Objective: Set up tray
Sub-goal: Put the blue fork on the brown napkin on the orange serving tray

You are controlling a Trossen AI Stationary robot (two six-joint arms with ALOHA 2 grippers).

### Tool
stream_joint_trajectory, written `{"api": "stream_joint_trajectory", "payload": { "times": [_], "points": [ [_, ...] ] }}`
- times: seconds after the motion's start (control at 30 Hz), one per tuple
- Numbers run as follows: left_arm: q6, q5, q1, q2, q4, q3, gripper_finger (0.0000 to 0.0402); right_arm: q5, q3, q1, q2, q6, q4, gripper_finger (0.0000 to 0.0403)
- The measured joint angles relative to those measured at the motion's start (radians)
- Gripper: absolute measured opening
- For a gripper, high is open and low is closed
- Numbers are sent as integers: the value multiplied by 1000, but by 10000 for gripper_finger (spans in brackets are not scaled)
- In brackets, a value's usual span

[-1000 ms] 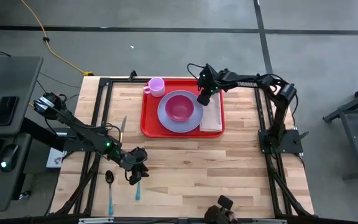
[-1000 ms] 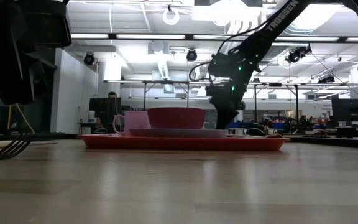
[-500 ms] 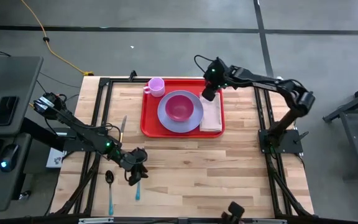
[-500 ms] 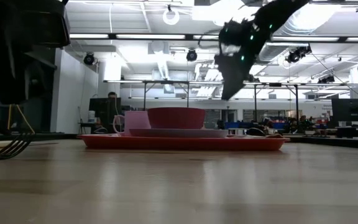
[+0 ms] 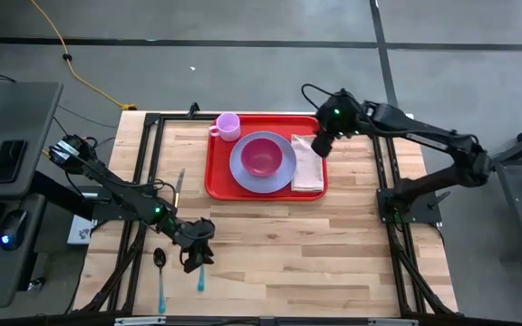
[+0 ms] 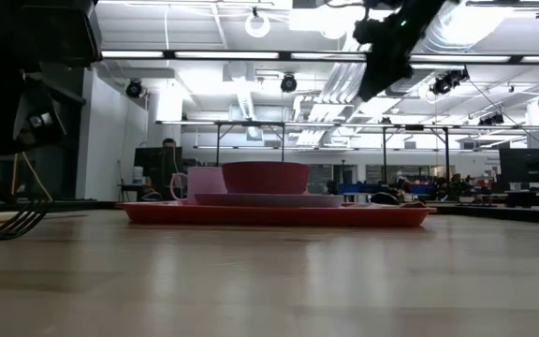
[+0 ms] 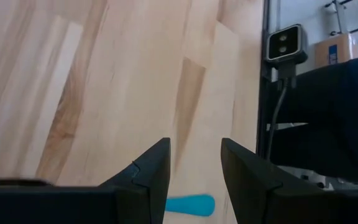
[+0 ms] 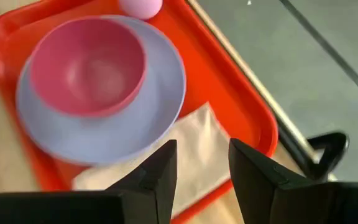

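Observation:
The red tray (image 5: pixel 216 172) lies at the table's far middle. It carries a lavender plate (image 5: pixel 239 167) with a pink bowl (image 5: pixel 263 156) on it, a pink cup (image 5: pixel 228 124) and a tan napkin (image 5: pixel 308 165) lying flat along its right side. My right gripper (image 5: pixel 320 145) hangs open, high above the tray's right edge and the napkin (image 8: pixel 191 134). My left gripper (image 5: pixel 193 258) is open at the table's near left, just over a blue-handled utensil (image 5: pixel 200 279), whose blue end (image 7: pixel 191 203) shows between the fingers.
A spoon (image 5: pixel 159 270) lies left of the blue utensil, and a knife (image 5: pixel 178 186) lies left of the tray. Black frame rails run along the table's left and right edges. Bare wood stretches across the near middle and right.
My right gripper has risen from tray level beside the bowl and the napkin to well above the tray, moving toward the table's right edge as its arm drew back. The napkin has stayed flat on the tray.

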State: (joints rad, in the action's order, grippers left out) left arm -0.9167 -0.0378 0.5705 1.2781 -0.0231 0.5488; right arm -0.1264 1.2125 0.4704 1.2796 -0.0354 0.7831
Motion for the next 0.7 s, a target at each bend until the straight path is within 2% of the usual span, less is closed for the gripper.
{"api": "stream_joint_trajectory", "payload": {
  "times": [0.23, 0.7],
  "points": [
    [55, 0, 0, 0, -47, 0, 172, -92, 0, -112, -128, -109, 150, 123],
    [109, -6, 0, 0, -62, 0, 172, -286, 0, -399, -327, -348, 272, 123]
  ]
}}
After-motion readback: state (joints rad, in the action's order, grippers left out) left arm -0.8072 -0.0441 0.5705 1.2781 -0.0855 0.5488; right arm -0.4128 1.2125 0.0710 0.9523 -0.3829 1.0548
